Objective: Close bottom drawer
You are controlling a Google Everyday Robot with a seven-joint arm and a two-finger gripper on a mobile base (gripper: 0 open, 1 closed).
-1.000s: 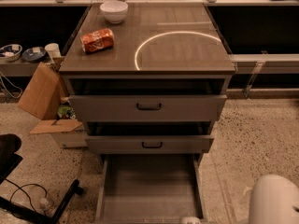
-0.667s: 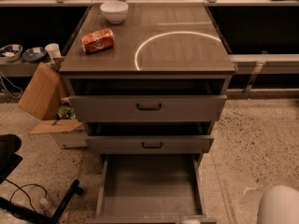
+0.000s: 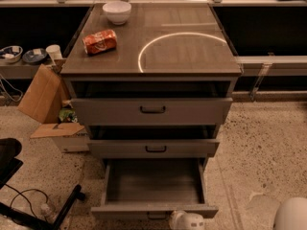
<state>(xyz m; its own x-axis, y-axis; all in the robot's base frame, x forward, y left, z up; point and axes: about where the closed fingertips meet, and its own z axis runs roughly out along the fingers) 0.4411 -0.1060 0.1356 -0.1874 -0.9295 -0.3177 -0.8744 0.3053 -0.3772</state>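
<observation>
Because the bottom drawer [image 3: 153, 182] stands pulled far out of the cabinet [image 3: 192, 51], its long axis running straight back, closing it calls for a push away from the camera. The gripper [image 3: 187, 220] sits against the drawer's front panel, just right of the handle [image 3: 156, 216]. It is closed; whether it is touching the panel cannot be told.

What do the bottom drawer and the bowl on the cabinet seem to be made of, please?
The bottom drawer looks like matte grey-brown laminate or painted board, judging by its flat, even panels. The bowl seems glazed ceramic, perhaps plastic: white, smooth, faintly shiny. The white claw sits by the drawer's front edge.
</observation>
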